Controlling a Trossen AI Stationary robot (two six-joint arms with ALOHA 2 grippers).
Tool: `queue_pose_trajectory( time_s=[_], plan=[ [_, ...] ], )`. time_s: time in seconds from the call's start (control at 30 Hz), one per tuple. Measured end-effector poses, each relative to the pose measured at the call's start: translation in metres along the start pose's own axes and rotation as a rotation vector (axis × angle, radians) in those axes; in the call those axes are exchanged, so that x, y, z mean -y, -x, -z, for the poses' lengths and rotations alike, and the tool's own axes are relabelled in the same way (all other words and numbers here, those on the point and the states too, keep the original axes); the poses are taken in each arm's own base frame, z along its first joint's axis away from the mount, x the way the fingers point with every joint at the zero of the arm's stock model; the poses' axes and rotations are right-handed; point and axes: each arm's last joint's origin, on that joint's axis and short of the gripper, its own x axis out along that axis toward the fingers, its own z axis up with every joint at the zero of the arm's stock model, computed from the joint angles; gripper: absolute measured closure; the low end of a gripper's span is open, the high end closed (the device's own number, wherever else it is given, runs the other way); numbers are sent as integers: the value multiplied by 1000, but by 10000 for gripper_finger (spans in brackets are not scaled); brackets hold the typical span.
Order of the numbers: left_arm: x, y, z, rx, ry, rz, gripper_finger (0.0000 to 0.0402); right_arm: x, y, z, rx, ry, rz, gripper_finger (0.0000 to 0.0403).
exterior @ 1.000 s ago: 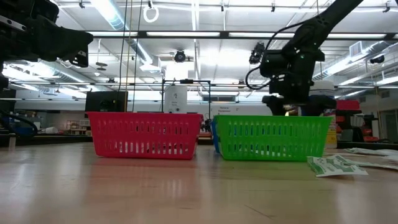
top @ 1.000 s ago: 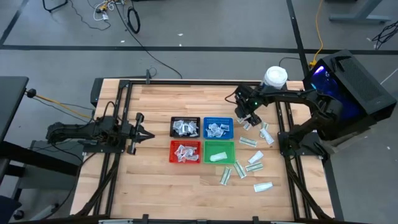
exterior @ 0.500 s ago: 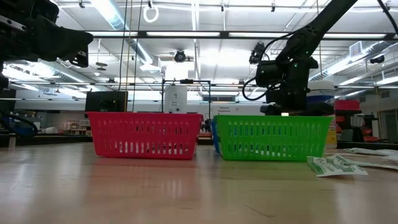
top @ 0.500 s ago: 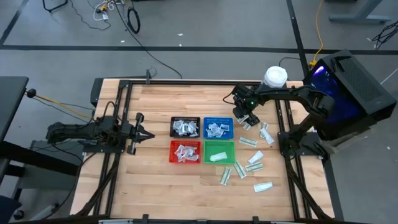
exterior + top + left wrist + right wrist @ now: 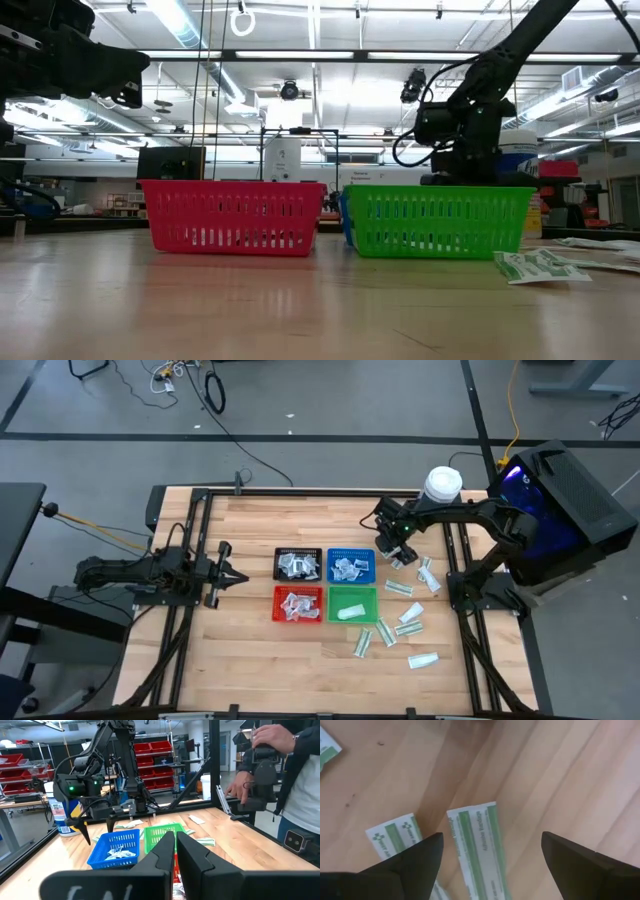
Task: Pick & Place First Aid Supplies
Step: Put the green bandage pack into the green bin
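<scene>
**Right gripper poised wide over green-striped packets**

While the right arm reaches in from the table's right edge, we see its elbow bent and its wrist tipped downward, so the right gripper points at the wood just beside the blue tray. Its two dark fingers stand spread wide with nothing between them. Directly beneath, in the wrist view, a long white-and-green packet lies flat on the table, and a second packet lies just beside it, partly hidden by one finger.

Nearest the table's front edge, we find loose first aid supplies scattered on the bare wood to the right of the trays, narrow white-and-green packets lying at differing angles. One of them shows in the low view, flat on the table near the green tray.

Farther back, four small mesh trays sit in a square: the red tray and the green tray in front, the black tray and the blue tray behind. All four hold small packets.

At the far right corner stands a white jar.

Well apart on the left, the left arm lies stretched low and level, its left gripper pinched closed and empty, pointing toward the trays.
</scene>
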Motion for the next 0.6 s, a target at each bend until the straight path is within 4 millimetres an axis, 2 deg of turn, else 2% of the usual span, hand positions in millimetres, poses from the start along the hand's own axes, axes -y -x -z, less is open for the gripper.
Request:
queue_pose_trajectory(
  time_s=[0.23,0.6],
  plan=[
    [0,0,0,0,0,0,376,3,0,3,12,-9,20,64],
    [0,0,0,0,0,0,376,-5,-7,7,17,17,8,64]
  ],
)
